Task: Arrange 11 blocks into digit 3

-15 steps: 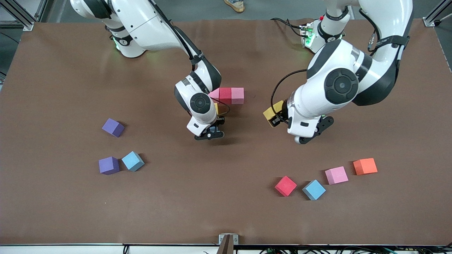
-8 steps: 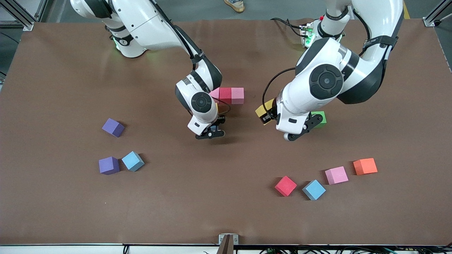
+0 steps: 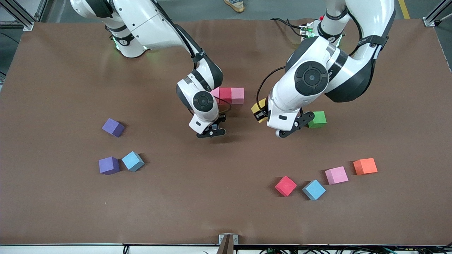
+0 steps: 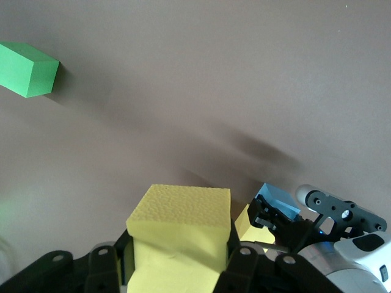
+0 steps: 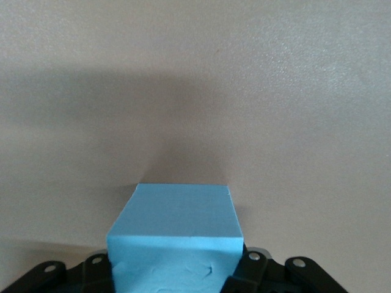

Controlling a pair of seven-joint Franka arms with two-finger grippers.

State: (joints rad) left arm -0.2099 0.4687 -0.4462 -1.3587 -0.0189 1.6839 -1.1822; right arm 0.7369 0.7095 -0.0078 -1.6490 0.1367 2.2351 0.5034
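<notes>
My left end effector (image 4: 177, 259) grips a matte yellow cube (image 4: 180, 229); my right end effector (image 5: 174, 268) clamps a light blue cube (image 5: 174, 235). On the table (image 3: 53, 88), only one pink-red-pink bar (image 3: 229, 95) with a yellow block at one end is built; the other blocks lie scattered.

Bright, even light; soft shadows

Green block (image 4: 27, 69) cut off at edge; pink block (image 3: 214, 94) partly hidden, apparently by right arm
</notes>
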